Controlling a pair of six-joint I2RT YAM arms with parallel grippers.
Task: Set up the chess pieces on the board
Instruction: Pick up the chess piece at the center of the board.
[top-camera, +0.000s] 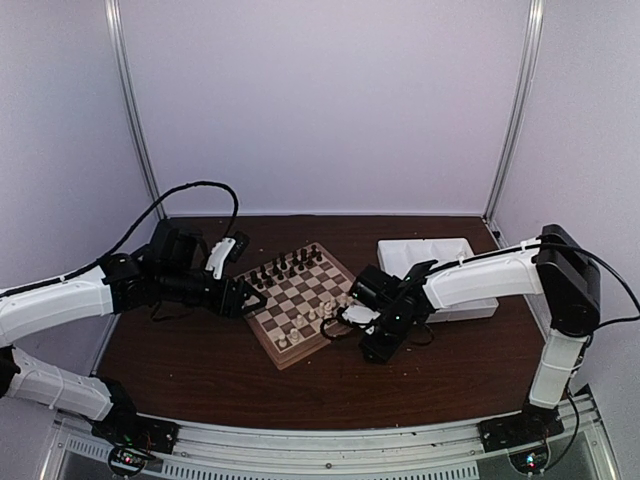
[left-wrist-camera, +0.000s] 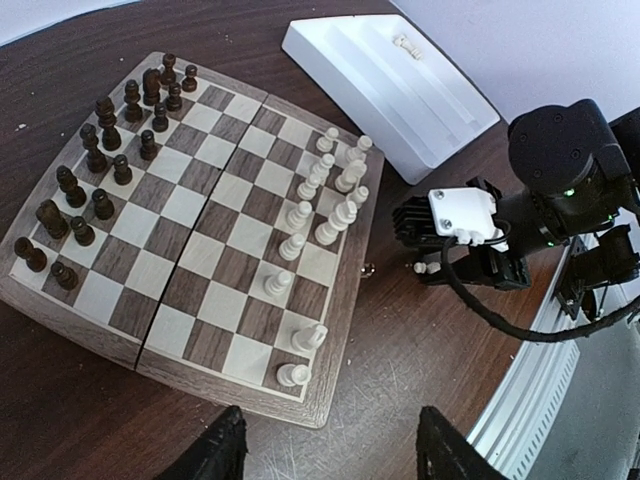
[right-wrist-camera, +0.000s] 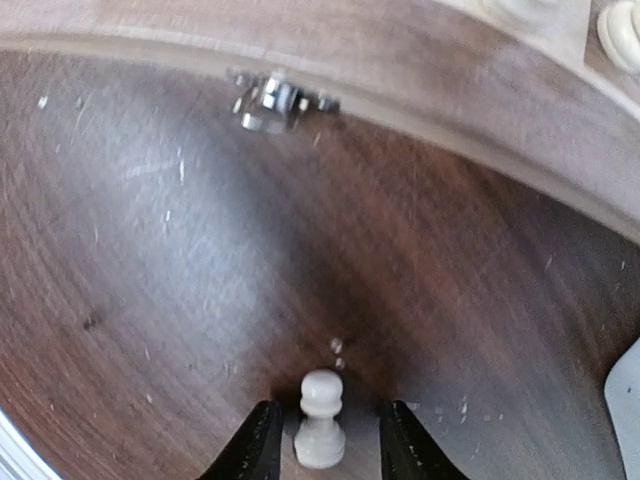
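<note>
- left gripper (left-wrist-camera: 335, 455): hovers at the left edge of the board (left-wrist-camera: 200, 250), fingers spread wide, nothing between them.
- chess pieces (left-wrist-camera: 300, 215): most of the cream ones stand along the board's right side.
- pawn (right-wrist-camera: 321, 395): stray, lying on its side on the table just outside the board's right rim; the right arm is far nearer.
- right gripper (right-wrist-camera: 322, 450): low beside that rim, fingers straddling the pawn with a sliver of gap each side; released, not yet clamping.

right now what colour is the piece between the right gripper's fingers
Cream-white; the piece shows best in the right wrist view.
</note>
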